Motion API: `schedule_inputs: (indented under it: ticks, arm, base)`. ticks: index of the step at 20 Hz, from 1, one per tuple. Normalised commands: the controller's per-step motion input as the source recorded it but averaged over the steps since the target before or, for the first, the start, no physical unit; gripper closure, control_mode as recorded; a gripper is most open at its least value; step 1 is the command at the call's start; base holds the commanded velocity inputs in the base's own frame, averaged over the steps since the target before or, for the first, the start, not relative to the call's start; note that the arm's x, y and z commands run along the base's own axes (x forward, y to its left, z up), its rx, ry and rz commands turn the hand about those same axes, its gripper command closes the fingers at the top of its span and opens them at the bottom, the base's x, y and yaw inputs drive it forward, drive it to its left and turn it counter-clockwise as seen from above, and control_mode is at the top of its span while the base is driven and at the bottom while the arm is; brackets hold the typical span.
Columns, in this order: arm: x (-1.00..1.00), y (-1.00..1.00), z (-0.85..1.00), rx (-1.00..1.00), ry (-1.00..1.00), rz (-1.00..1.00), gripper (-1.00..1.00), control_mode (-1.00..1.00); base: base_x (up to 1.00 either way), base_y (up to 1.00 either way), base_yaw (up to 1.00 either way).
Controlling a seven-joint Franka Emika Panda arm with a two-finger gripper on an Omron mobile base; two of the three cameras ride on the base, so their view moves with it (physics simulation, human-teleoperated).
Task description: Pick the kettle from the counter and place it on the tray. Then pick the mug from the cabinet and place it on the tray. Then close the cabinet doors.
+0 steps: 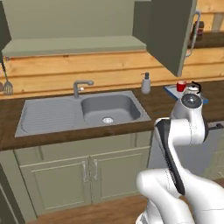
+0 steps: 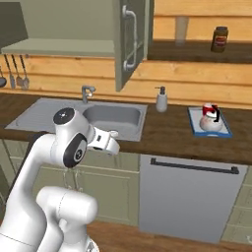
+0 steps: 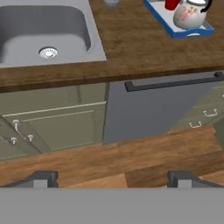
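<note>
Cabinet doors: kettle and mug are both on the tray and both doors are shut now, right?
Not quite. The kettle and mug are on the tray, but the cabinet doors stand open, as the right base view shows.

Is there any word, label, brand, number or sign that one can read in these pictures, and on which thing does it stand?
No text can be read anywhere.
Jar on the shelf: a pale label, too small and blurred to read.
Kettle on the tray: faint reddish marks, a pattern, not letters.
Soap dispenser, mug, dishwasher: nothing written on them that shows.
</note>
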Motion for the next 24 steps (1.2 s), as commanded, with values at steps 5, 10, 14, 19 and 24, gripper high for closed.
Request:
schedule_inputs:
  ticks: [5,10,14,19,24]
  arm:
    - [0.00,0.00,0.00,0.00,0.00,0.00,-1.00,1.00]
    - [0.00,0.00,0.00,0.00,0.00,0.00,-1.00,1.00]
    - [0.00,0.00,0.00,0.00,0.00,0.00,-1.00,1.00]
    - [0.00,0.00,0.00,0.00,0.00,0.00,-1.00,1.00]
    - [0.00,0.00,0.00,0.00,0.00,0.00,-1.00,1.00]
  base:
    - [0.41,0.84,-0.10]
    - [0.52,0.51,-0.02]
    - [0.50,0.32,0.09]
    - [0.55,0.20,0.18]
    - [0.53,0.13,0.09]
